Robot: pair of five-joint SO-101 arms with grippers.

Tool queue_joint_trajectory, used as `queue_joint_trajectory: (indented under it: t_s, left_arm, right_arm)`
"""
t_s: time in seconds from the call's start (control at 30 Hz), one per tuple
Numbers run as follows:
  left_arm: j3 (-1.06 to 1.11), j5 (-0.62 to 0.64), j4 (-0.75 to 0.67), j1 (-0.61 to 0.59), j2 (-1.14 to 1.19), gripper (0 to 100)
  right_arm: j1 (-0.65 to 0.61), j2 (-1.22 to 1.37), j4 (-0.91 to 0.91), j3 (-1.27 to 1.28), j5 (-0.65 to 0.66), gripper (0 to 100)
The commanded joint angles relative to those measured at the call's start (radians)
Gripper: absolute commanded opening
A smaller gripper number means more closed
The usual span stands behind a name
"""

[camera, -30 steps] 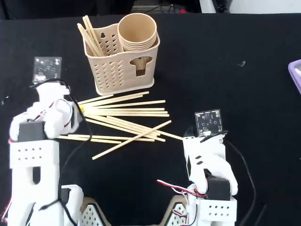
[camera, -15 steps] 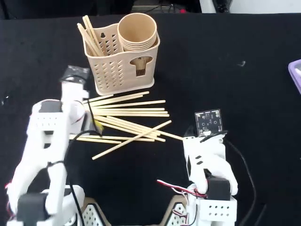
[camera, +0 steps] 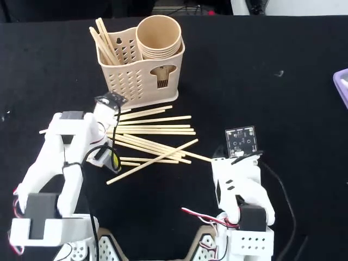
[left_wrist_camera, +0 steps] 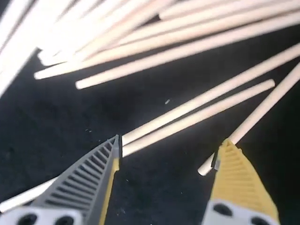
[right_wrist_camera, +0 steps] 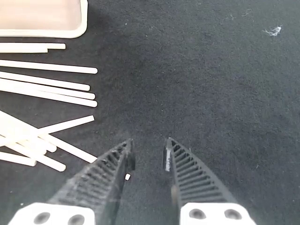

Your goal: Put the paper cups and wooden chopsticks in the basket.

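Observation:
A beige perforated basket (camera: pixel 142 81) stands at the back of the black table. It holds a stack of paper cups (camera: pixel 158 33) and several wooden chopsticks (camera: pixel 103 41). Several loose chopsticks (camera: pixel 152 130) lie fanned in front of it. My left gripper (left_wrist_camera: pixel 168 149) is open low over the pile's left end (camera: pixel 110 158), and two chopsticks (left_wrist_camera: pixel 197 110) run between its fingers. My right gripper (right_wrist_camera: pixel 148 152) hovers narrowly open over bare cloth beside the pile's right end (right_wrist_camera: pixel 51 101), holding nothing. The right arm (camera: pixel 239 179) sits near the front edge.
A purple object (camera: pixel 342 84) pokes in at the right edge. The basket's base (right_wrist_camera: pixel 44 18) lies beyond the right gripper. Black cloth stretches to the right of the pile.
My left arm has swung from the table's left side toward the chopstick pile and lowered its gripper over the sticks. The right arm has kept still.

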Motion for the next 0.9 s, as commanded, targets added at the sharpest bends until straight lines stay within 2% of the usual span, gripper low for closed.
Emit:
queue_joint_trajectory:
  t_s: [0.0,0.17,0.27,0.4,0.57,0.87]
  left_arm:
    - [-0.064,-0.032,-0.064,-0.002,0.025,32]
    - [-0.064,-0.034,-0.212,-0.015,0.1,28]
    - [-0.061,-0.063,-0.201,-0.007,0.144,28]
    - [-0.068,-0.14,-0.112,-0.015,0.169,27]
    - [-0.061,-0.152,-0.044,-0.015,0.143,27]
    - [-0.065,-0.153,0.101,-0.004,0.034,3]
  right_arm:
    - [-0.012,-0.065,-0.025,0.002,0.011,11.4]
    - [-0.012,-0.065,-0.025,0.004,0.011,11.4]
    - [-0.012,-0.067,-0.037,0.015,0.011,11.4]
    - [-0.012,-0.067,-0.055,0.025,0.011,11.4]
    - [-0.012,-0.067,-0.055,0.025,0.011,11.4]
    - [-0.012,-0.067,-0.055,0.025,0.011,11.4]
